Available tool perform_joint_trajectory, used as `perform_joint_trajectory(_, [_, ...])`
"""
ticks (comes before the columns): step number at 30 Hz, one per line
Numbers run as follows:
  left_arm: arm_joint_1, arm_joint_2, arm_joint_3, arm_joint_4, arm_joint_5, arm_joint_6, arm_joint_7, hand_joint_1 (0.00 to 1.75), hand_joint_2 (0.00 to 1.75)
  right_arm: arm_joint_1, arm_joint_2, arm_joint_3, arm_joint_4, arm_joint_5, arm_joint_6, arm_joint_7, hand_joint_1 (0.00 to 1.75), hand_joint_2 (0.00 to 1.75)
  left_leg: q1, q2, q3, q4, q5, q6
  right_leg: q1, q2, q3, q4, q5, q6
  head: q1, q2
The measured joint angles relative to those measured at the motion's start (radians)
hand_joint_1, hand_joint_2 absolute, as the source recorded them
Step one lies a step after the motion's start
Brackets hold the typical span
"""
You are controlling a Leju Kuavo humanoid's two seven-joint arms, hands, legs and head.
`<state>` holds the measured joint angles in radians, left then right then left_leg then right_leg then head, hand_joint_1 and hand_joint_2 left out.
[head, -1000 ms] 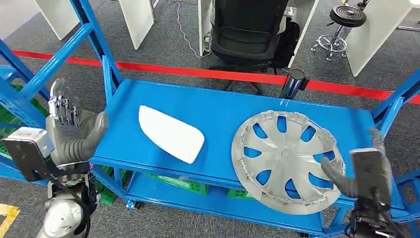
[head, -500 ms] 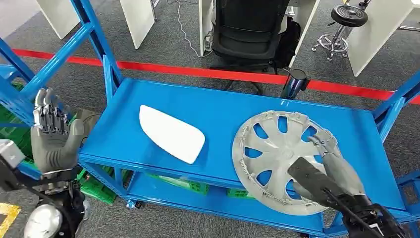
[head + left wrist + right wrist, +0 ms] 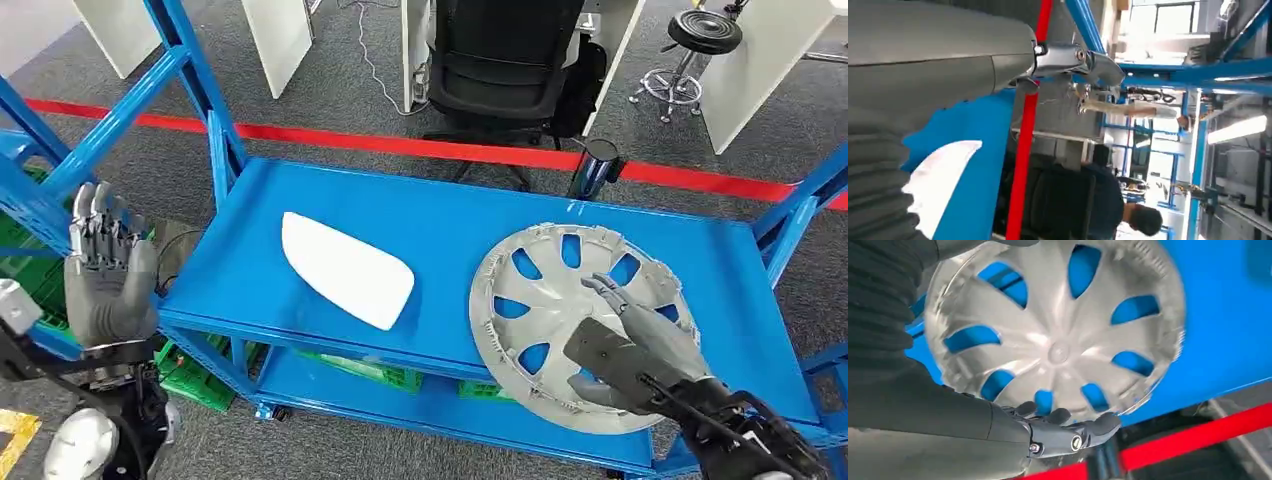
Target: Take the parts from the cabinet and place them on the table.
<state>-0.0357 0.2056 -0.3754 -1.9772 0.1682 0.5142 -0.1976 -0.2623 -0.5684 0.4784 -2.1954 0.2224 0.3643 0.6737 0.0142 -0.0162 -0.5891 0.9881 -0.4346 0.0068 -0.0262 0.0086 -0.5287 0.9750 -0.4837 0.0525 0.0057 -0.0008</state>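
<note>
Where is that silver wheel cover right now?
In the head view the wheel cover lies flat on the right of the blue shelf, beside the white panel, with the right hand over its near edge.

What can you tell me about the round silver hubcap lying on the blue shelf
The round silver hubcap looks like moulded plastic, with spokes fanning from a small centre disc and openings that show the blue shelf beneath. It lies flat on the shelf's right part, its near edge overhanging the front lip, apart from the white panel. The right hand reaches over its near right side with fingers apart; contact is unclear.
</note>
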Motion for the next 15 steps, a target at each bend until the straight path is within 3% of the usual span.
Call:
perform_joint_trajectory(5, [-0.005,-0.001,0.004,0.014,0.005,0.004,-0.001,0.0,0.0,-0.02,-0.012,0.024,0.015,-0.027,-0.014,0.0,0.0,1.75,0.0,0.0,0.0,0.0,0.0,0.0,0.0,0.0,0.0,0.0,0.0,0.0,0.002,0.0])
perform_joint_trajectory(15, [-0.034,-0.001,0.002,0.047,0.022,0.01,0.008,0.0,0.0,-0.068,-0.056,0.12,0.061,-0.104,-0.124,0.0,0.0,1.75,0.0,0.0,-0.003,0.0,0.0,0.0,0.0,0.0,-0.003,0.0,0.0,0.0,-0.005,0.0])
